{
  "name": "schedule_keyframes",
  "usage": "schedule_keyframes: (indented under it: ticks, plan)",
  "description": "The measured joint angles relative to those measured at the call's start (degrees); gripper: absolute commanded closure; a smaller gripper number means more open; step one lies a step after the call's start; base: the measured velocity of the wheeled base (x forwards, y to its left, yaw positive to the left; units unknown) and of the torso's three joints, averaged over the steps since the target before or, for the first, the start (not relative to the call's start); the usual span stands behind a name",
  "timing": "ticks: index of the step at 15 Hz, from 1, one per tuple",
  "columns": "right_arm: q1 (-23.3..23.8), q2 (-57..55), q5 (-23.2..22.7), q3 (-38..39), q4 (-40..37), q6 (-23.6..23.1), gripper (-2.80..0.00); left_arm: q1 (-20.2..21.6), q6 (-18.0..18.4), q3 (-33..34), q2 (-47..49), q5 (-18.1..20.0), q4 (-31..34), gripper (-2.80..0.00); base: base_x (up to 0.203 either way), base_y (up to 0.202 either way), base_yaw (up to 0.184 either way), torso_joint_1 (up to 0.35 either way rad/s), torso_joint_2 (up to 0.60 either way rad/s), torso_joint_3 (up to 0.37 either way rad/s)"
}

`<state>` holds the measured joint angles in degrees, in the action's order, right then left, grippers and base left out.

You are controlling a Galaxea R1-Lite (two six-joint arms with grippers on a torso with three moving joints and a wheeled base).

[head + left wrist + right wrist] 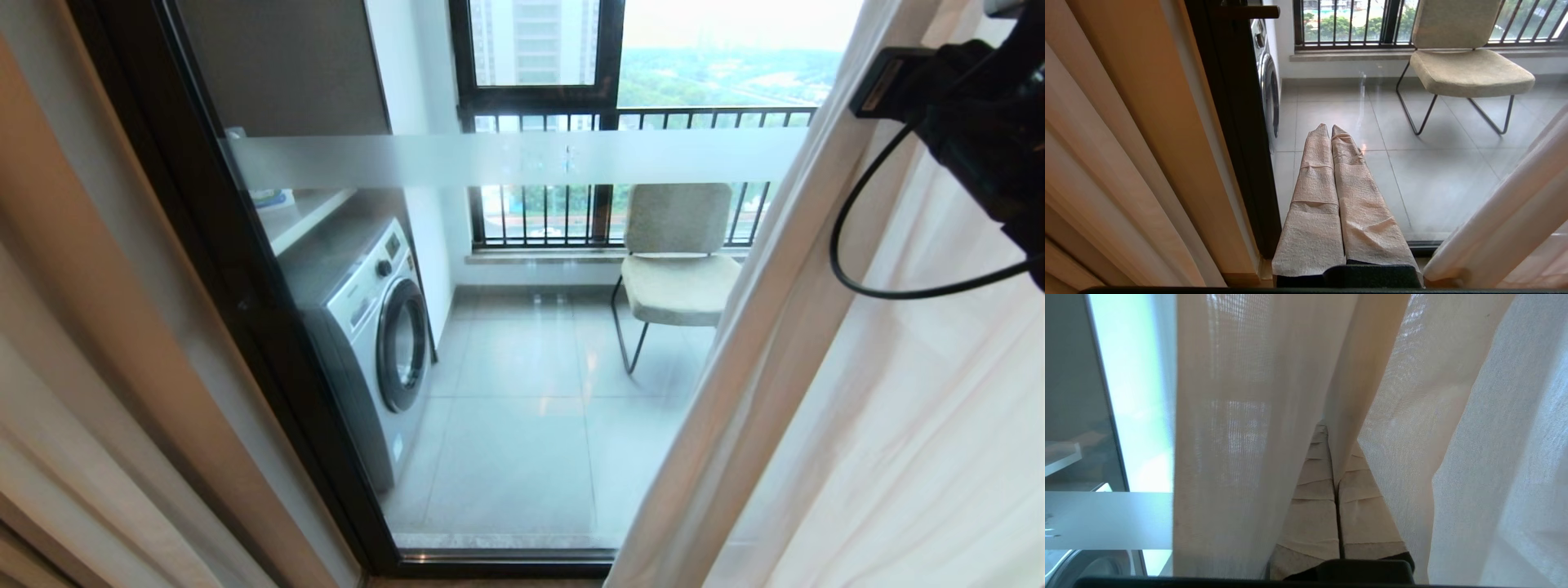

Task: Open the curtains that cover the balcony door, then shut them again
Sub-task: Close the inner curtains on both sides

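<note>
Small characters on frosted band [522,159]: unreadable.

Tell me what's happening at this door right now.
The robot is working the curtains at the balcony door. Its right gripper is shut on a fold of the sheer white curtain, up high on the right side of the glass. The left gripper is shut, holds nothing and points at the glass low down. The beige curtain hangs at the left. The middle of the glass is uncovered, showing a washing machine and a chair on the balcony.
</note>
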<state>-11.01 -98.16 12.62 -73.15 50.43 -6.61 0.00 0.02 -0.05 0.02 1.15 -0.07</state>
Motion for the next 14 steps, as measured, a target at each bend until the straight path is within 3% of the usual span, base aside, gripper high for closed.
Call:
schedule_keyframes:
  ticks: [4, 14]
  plan:
    - [-3.7, -1.53, -0.02, -2.8, 0.17, -1.97, 0.0, 0.0, -0.01, 0.0, 0.0, -0.02, 0.0, 0.0, 0.0, 0.0, 0.0, 0.0, 0.0, 0.0]
    - [-20.08, -7.88, 0.36, -8.35, 0.73, -6.95, 0.0, 0.0, -0.02, 0.0, 0.0, 0.0, 0.0, 0.0, 0.0, 0.0, 0.0, 0.0, 0.0, 0.0]
